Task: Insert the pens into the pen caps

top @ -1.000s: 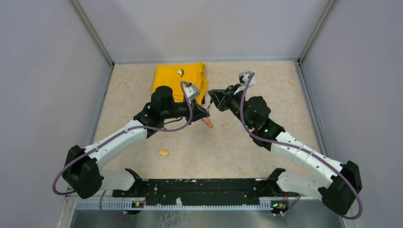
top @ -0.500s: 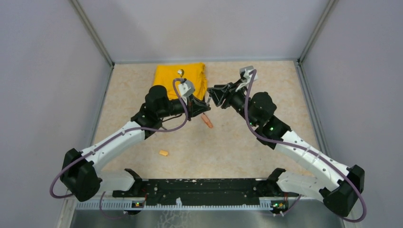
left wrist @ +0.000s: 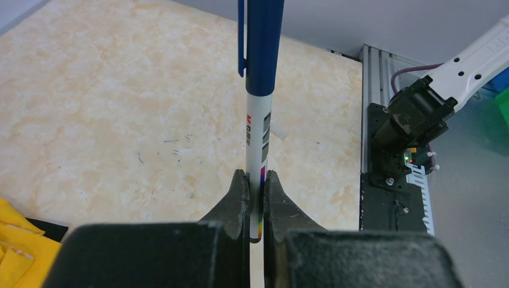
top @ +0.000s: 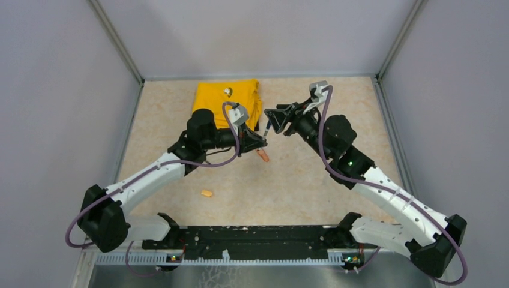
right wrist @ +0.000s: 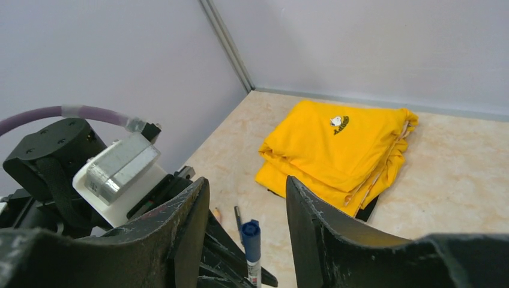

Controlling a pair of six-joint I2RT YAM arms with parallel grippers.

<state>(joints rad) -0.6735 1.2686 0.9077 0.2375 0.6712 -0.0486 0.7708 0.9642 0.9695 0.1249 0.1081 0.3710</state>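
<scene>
a: start near the arms. what's on the table (top: 312, 186)?

b: take the table's middle as the dial, twelve pointing away from the bases. a little orange cap (top: 206, 193) lies alone between 7 and 8 o'clock, well apart from everything else. an orange marker (top: 262, 155) lies about at the hub.

a: and the grippers?

b: just past the marker, toward 12. the left gripper (left wrist: 256, 180) is clamped tight on the lower barrel of the white pen (left wrist: 259, 138), which stands up from its fingers. the blue cap (left wrist: 263, 42) sits on the pen's far end. the right gripper (right wrist: 246, 186), at 1 o'clock of the left one, has its jaws parted on either side of that cap, touching it nowhere i can see.

a: so which step is this?

b: i'd judge the first pen is capped, or near enough — whether the cap is pushed fully home i cannot tell.

a: and next?

b: the right gripper should close on the cap again to press it home. the left arm must lay the pen down — then it's the marker and the orange cap. a thin dark pen (right wrist: 238, 216) lies on the table close by the left gripper. the yellow cloth (top: 227, 102) sits far off at 11 o'clock.
</scene>
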